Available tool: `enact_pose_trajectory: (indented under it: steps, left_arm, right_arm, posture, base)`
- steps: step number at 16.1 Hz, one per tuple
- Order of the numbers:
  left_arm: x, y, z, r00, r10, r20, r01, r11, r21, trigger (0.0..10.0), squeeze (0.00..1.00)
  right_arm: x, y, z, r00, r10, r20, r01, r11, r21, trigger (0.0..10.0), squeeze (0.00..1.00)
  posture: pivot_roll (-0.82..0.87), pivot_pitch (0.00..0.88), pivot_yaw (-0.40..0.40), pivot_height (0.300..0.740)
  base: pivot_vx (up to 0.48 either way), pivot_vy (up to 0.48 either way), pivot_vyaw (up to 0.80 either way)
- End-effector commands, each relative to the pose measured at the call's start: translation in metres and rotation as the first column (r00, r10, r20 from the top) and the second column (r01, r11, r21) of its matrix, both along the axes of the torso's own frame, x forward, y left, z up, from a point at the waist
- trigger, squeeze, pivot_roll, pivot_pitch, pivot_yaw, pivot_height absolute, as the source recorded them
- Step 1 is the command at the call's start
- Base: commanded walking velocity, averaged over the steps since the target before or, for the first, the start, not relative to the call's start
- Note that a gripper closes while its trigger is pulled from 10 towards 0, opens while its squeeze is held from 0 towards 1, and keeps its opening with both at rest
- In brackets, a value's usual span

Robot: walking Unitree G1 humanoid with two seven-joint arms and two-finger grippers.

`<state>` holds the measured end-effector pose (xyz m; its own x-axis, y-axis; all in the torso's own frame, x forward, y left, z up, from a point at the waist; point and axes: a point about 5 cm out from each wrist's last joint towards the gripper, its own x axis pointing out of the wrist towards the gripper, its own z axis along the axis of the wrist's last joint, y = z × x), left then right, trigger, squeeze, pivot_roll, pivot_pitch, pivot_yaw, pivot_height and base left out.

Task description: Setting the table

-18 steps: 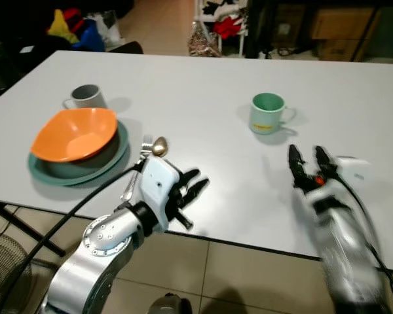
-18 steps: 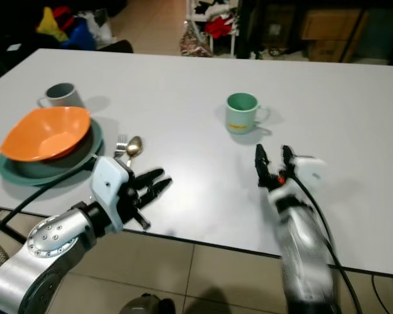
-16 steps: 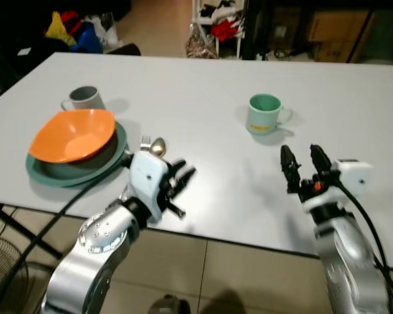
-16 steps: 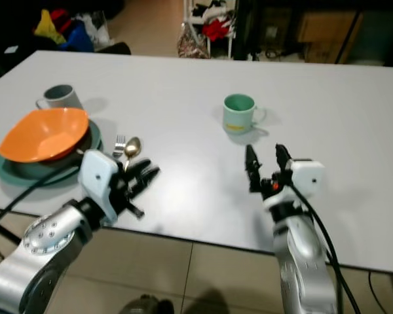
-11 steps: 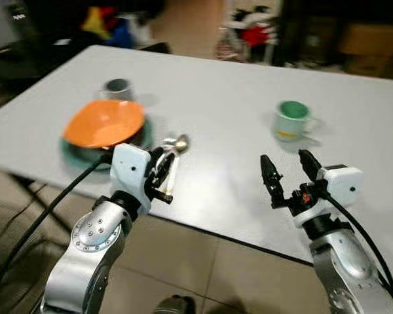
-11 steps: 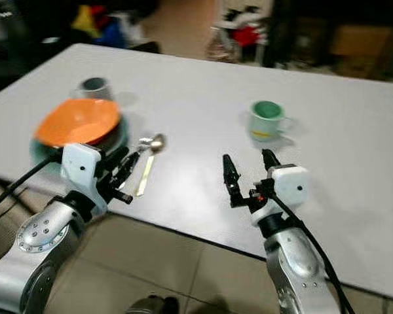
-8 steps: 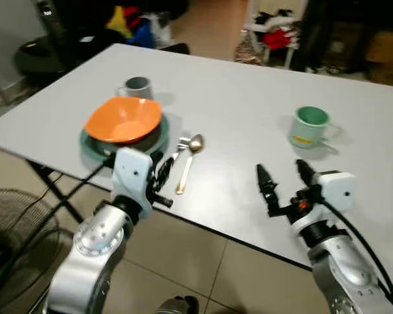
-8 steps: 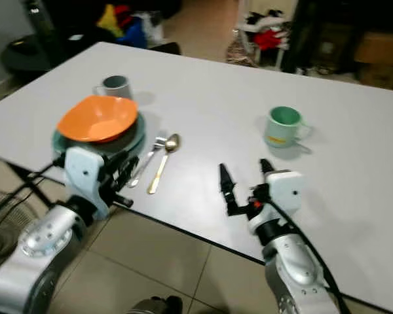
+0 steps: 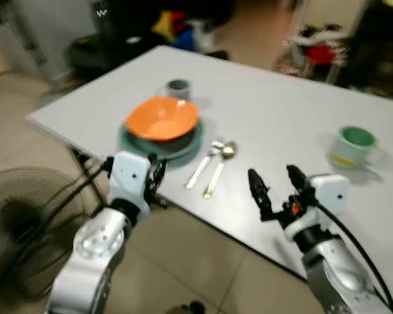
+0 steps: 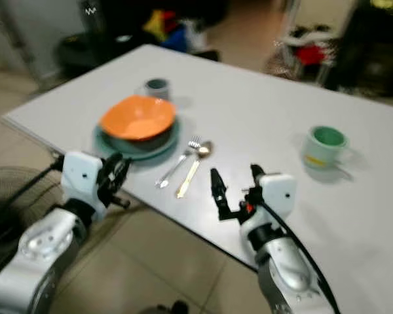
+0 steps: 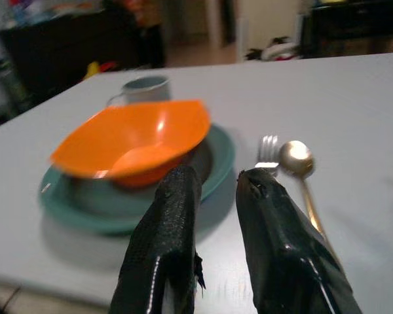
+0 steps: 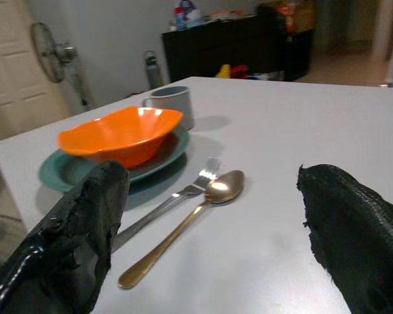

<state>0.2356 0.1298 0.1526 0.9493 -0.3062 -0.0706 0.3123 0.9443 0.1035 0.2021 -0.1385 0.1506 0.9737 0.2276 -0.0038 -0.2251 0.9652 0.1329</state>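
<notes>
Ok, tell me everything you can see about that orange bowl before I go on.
The orange bowl is glossy, plastic-looking and empty, with a wavy, almost squared rim. It sits upright but slightly tilted on a teal plate near the table's edge on the robot's left. A grey mug stands just behind it, and a fork and gold spoon lie beside the plate. Neither gripper touches it.

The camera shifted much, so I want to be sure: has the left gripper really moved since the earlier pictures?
Yes. Judged against the spoon, the left gripper went back and leftward, and is now at the table edge before the green plate.
</notes>
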Motion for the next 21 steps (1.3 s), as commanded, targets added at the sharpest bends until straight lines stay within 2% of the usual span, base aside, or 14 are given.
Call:
enact_pose_trajectory:
  steps: [1,4,8,17,21]
  left_arm:
    - [-0.0016,0.0000,0.0011,1.000,0.008,0.013,-0.008,1.000,0.008,10.0,0.00]
    - [-0.0013,0.0018,0.0003,0.999,0.034,0.030,-0.035,0.998,0.042,10.0,0.00]
    - [-0.0035,-0.0010,0.0000,1.000,0.002,0.010,-0.002,1.000,0.007,10.0,0.00]
    - [-0.0020,-0.0013,0.0028,1.000,-0.007,0.010,0.007,1.000,-0.013,10.0,0.00]
    - [0.0001,-0.0010,0.0030,1.000,-0.010,0.006,0.010,1.000,-0.013,10.0,0.00]
  right_arm:
    - [-0.0012,-0.0014,0.0032,1.000,0.007,-0.001,-0.007,1.000,0.005,10.0,1.00]
    - [-0.0003,-0.0020,0.0035,1.000,0.014,-0.002,-0.014,1.000,0.000,10.0,1.00]
    - [0.0010,-0.0004,0.0045,1.000,0.027,-0.001,-0.027,1.000,0.003,10.0,1.00]
    - [0.0041,0.0006,0.0061,0.999,0.042,-0.001,-0.042,0.999,0.024,10.0,1.00]
    - [0.0045,0.0007,0.0055,0.999,0.040,-0.006,-0.040,0.999,0.034,10.0,1.00]
  posture:
    - [0.05,0.000,0.075,0.740]
    - [0.06,0.000,0.071,0.740]
    - [0.06,0.000,0.063,0.740]
    - [0.06,0.000,0.061,0.740]
    - [0.07,0.000,0.058,0.740]
  base:
    - [0.000,0.000,0.80]
    - [0.000,0.000,0.80]
    - [0.000,0.000,0.80]
    - [0.000,0.000,0.80]
    - [0.000,0.280,0.80]
